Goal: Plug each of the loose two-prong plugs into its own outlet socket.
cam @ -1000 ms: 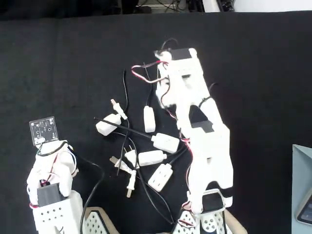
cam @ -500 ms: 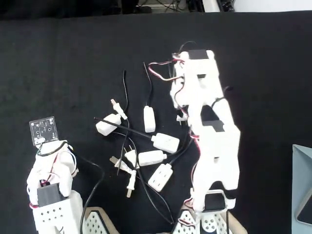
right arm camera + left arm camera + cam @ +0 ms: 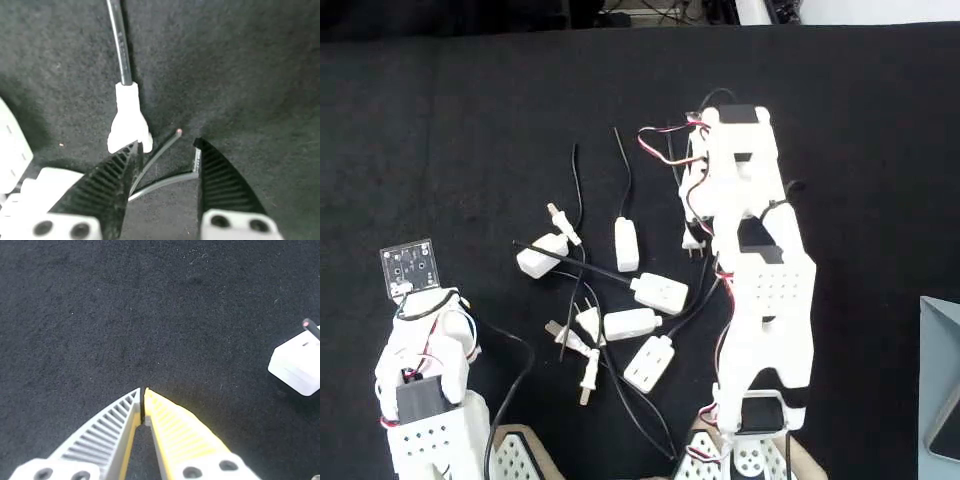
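Note:
Several white outlet sockets lie mid-table, among them one (image 3: 626, 245) and another (image 3: 660, 292). Loose two-prong plugs (image 3: 588, 372) on black cords lie tangled beside them. My right arm stretches over the table just right of the pile. My right gripper (image 3: 165, 145) is open, low over the cloth, and a small white plug (image 3: 127, 125) lies just past one fingertip. Two thin grey wires run between its fingers. That plug (image 3: 692, 243) shows beside the arm in the high view. My left gripper (image 3: 143, 390) is shut and empty over bare cloth, with a white socket (image 3: 297, 365) off to one side.
The black cloth (image 3: 840, 120) covers the whole table. My left arm (image 3: 425, 380) is folded at the front left with a small circuit board (image 3: 408, 268) by it. A grey box (image 3: 940, 390) sits at the right edge. Black cords (image 3: 620, 390) cross the pile.
My right arm has swung to the right, off the pile, uncovering the small plug beside it. The left arm, sockets and other plugs have not moved.

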Available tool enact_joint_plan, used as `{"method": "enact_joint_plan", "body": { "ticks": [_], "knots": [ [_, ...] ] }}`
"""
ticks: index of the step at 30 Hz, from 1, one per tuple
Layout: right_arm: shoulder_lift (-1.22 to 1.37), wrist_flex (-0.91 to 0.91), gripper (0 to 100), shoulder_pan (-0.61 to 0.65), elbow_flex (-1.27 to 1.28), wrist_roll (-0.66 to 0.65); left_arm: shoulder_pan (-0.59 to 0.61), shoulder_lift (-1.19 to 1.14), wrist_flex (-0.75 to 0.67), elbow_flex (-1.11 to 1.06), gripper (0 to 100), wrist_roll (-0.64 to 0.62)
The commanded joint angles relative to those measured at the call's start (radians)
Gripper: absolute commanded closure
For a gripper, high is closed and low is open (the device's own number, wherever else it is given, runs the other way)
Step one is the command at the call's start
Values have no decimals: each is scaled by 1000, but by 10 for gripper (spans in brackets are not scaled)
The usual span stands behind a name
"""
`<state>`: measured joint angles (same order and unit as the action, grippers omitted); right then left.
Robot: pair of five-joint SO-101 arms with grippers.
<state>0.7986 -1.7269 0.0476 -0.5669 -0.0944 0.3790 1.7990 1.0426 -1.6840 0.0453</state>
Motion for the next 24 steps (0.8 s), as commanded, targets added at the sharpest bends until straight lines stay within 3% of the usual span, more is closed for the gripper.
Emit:
{"method": "enact_joint_plan", "body": {
  "ticks": [1,24],
  "knots": [
    [-7,-34,825,32,-67,41,8,11,-9,-16,970,5],
    [93,-32,825,94,-67,98,8,11,-9,-16,970,5]
  ]
}}
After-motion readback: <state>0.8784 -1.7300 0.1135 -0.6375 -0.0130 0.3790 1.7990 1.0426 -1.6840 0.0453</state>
